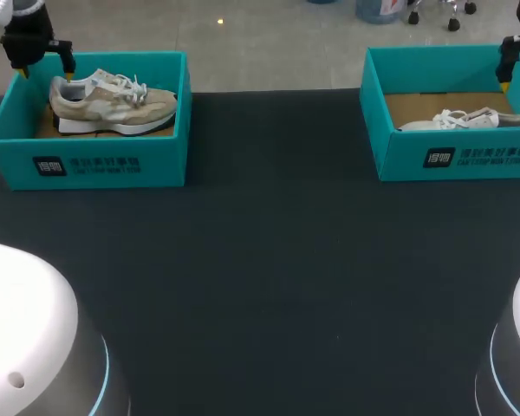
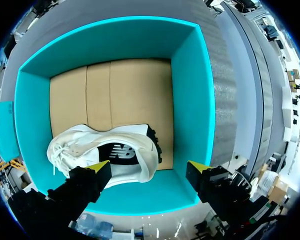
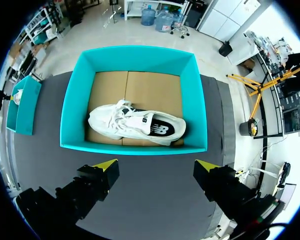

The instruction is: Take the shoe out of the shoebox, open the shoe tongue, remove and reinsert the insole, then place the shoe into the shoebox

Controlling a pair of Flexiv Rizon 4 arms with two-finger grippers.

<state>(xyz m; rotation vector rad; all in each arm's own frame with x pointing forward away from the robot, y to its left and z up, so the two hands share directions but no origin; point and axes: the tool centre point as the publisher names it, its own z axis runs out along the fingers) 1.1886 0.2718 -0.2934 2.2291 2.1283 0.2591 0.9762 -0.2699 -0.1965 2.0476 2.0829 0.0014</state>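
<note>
At the worktop's far left, the left claw hangs wide open above the left box, which holds a beige shoe. At far right, the right box holds a white shoe, and the right claw is wide open.

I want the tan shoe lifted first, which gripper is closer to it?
Left. The left gripper is above the back corner of the box holding the tan shoe, near its heel; the right gripper is across the table, at the other box.
</note>
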